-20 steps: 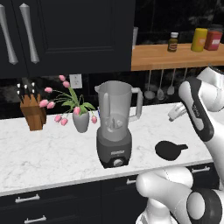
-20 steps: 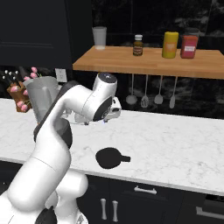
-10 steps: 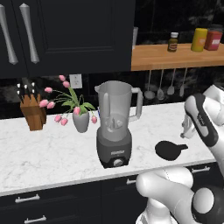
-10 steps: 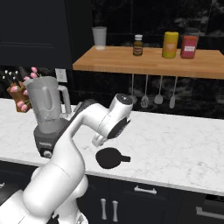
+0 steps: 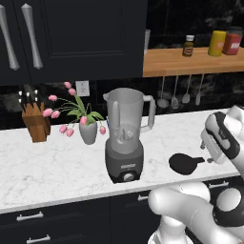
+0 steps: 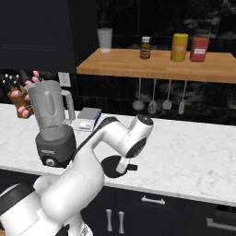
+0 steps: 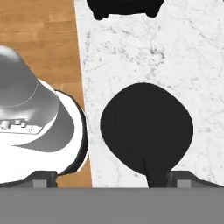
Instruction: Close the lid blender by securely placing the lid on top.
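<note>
The blender stands lidless on the white marble counter, a translucent grey jar on a dark base with a front knob; it is at the left in the right base view. To its right the black round lid lies flat on the counter, tab pointing away from the blender. My gripper hangs low over the tab side of the lid. In the hand view the lid lies right below, its tab running down towards the fingertips. The gripper is open and holds nothing.
A grey vase of pink tulips and a wooden knife block stand left of the blender. A small box lies behind it. A wooden shelf with jars, and hanging utensils, are above. The counter's front edge runs close beside the lid.
The arm has swung down and towards the counter's front; the hand has dropped from above the counter to just over the lid. Lid and blender have not moved.
</note>
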Controlling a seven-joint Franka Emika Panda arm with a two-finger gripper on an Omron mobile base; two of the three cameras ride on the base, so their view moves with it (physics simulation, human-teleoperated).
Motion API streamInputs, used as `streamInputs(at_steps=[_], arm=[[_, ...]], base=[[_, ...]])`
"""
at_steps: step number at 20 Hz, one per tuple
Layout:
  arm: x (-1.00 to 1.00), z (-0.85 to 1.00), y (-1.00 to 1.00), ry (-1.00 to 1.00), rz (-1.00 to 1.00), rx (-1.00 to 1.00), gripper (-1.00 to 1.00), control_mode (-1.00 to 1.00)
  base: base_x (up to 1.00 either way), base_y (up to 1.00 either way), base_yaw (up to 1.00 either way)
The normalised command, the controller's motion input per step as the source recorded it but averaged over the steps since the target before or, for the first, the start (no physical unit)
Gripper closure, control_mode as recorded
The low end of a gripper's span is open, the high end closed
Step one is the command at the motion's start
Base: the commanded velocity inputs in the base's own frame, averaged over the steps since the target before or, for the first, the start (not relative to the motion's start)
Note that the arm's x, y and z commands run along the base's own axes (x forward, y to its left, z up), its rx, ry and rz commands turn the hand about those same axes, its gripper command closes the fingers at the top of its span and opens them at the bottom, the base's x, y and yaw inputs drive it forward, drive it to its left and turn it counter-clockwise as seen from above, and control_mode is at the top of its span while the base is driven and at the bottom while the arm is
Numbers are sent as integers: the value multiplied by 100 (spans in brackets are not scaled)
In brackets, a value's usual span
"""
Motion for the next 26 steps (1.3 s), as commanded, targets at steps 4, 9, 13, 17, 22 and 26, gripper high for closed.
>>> streamInputs(at_steps=[4,9,13,17,22,26], arm=[[0,-41,-26,-4,24,0,-100,-100],[10,-40,1,-2,10,0,-100,-100],[34,-39,11,0,0,0,-100,-100],[47,-26,0,0,-2,0,-100,-100],[42,-24,0,0,-1,0,-100,-100],[34,-24,0,0,0,0,-100,-100]], base=[[0,0,0],[0,0,0],[0,0,0],[0,0,0],[0,0,0],[0,0,0]])
